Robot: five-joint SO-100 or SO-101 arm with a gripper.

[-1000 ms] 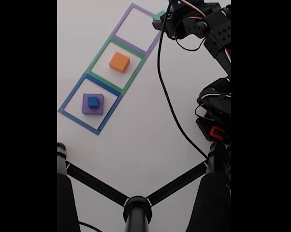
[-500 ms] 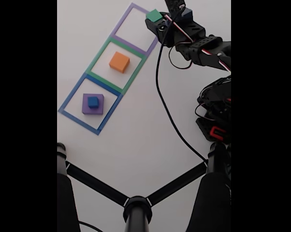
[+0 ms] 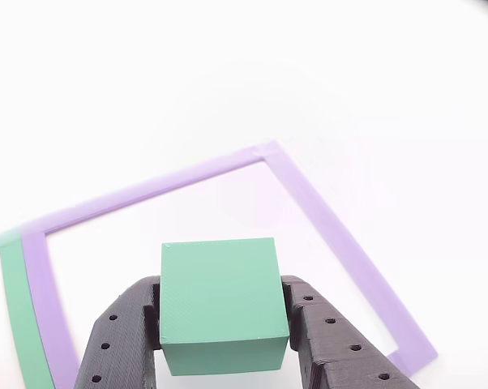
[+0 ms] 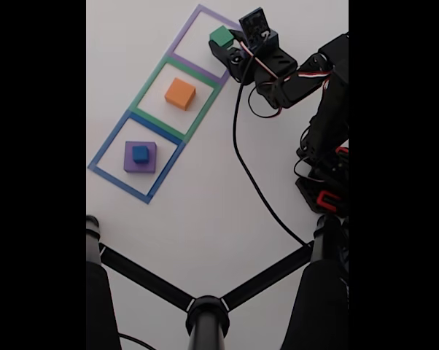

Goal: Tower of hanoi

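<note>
Your gripper (image 3: 224, 324) is clamped on the green block (image 3: 220, 301), one black finger (image 3: 118, 340) pressed to each side face; in the fixed view the green block (image 4: 221, 36) sits at the arm's tip over the right part of the purple tape outline (image 4: 184, 38). The other view shows you the grip up close, with bare white table (image 3: 187, 219) inside the outline ahead of the block and the outline's far corner beyond it. The fixed view gives you the rest: the orange block (image 4: 180, 93) lies alone inside the green tape outline (image 4: 148, 89), and the blue cube (image 4: 140, 154) sits on the purple block (image 4: 129, 165) inside the blue tape outline (image 4: 106, 148), both well apart from the gripper (image 4: 223, 40).
</note>
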